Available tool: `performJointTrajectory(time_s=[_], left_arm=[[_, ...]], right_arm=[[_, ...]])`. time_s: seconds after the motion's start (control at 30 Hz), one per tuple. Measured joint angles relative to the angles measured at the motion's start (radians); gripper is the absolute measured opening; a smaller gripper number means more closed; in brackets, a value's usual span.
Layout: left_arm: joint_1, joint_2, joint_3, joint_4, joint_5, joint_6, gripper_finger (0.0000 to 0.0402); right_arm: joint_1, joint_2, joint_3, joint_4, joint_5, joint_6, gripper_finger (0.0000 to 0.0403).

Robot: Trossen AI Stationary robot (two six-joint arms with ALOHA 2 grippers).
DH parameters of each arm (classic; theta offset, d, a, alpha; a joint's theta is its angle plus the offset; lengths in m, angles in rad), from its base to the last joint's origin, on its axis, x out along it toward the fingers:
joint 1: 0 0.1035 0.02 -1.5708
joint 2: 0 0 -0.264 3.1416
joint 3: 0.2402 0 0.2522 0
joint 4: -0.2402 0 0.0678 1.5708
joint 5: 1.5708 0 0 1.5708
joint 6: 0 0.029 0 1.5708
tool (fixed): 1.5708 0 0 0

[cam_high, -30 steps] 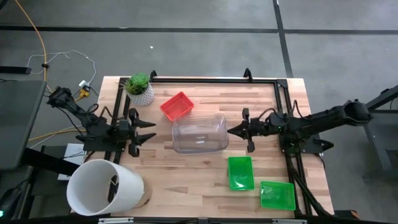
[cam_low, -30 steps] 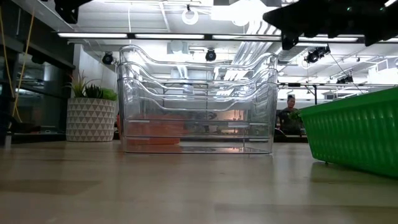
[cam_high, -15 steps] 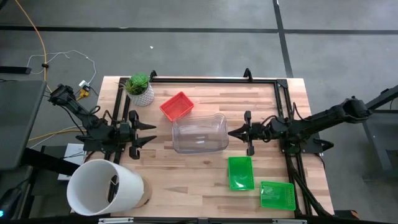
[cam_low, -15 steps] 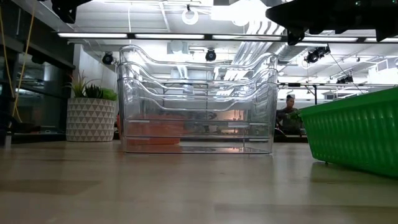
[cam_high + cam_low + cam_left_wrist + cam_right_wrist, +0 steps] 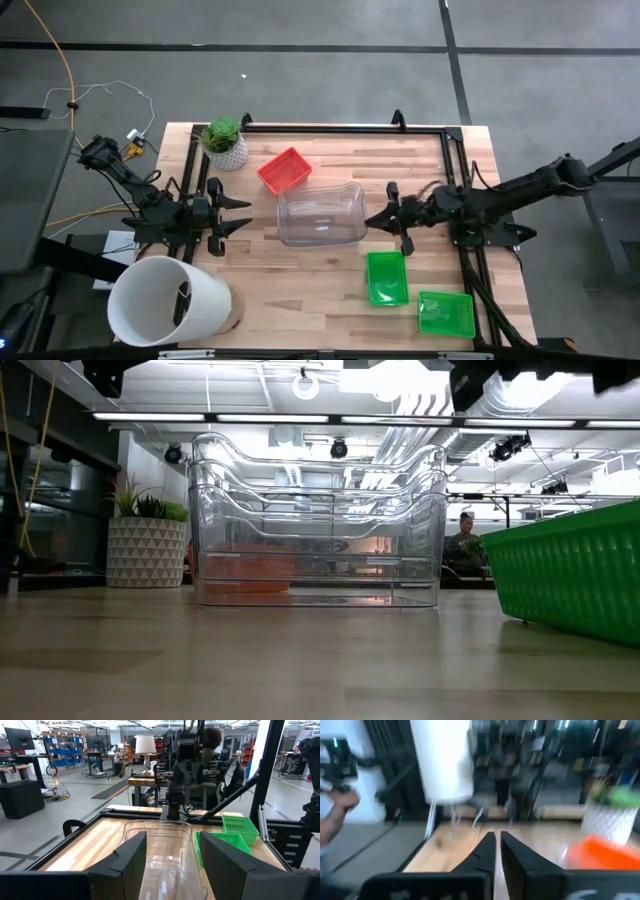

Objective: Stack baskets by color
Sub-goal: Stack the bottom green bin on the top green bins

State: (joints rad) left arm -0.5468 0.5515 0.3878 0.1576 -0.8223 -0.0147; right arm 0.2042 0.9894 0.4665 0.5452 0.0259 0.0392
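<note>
A nested stack of clear baskets (image 5: 320, 213) (image 5: 318, 525) stands on its base at the table's middle. One red basket (image 5: 285, 170) lies behind it. Two green baskets (image 5: 387, 277) (image 5: 446, 313) rest apart at the near right; one green basket (image 5: 570, 575) fills the low view's right. My left gripper (image 5: 245, 213) (image 5: 172, 860) hovers open, level, a short way left of the clear stack. My right gripper (image 5: 369, 220) (image 5: 496, 842) is shut, pointing level at the stack's right end from higher than its rim, with nothing between its fingers.
A big white bucket (image 5: 165, 300) lies at the near left corner. A small potted plant (image 5: 225, 142) stands at the far left. A black frame (image 5: 340, 128) runs along the table's far and side edges. A person's hand (image 5: 337, 815) shows beyond the table.
My right gripper has risen, leaving the top of the low view, and has swung a little toward the table's near edge beside the clear stack's right end. The baskets have stayed put.
</note>
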Motion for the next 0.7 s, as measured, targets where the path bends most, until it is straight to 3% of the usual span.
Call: performJointTrajectory(time_s=[0.2, 0.43, 0.57, 0.7], left_arm=[[0.0, 0.0, 0.0, -0.005, 0.015, -0.017, 0.0172], [0.0, 0.0, 0.0, -0.005, 0.02, -0.019, 0.0172], [0.0, 0.0, 0.0, -0.005, 0.02, -0.027, 0.0172], [0.0, 0.0, 0.0, -0.005, 0.02, -0.029, 0.0172]], right_arm=[[0.147, 0.038, 0.317, -0.739, 0.174, 0.217, 0.0084], [0.38, 0.151, 0.629, -1.439, 0.228, 0.748, 0.0157], [0.503, 0.209, 0.679, -1.636, 0.2, 1.074, 0.0169], [0.595, 0.27, 0.643, -1.669, 0.09, 1.288, 0.0169]])
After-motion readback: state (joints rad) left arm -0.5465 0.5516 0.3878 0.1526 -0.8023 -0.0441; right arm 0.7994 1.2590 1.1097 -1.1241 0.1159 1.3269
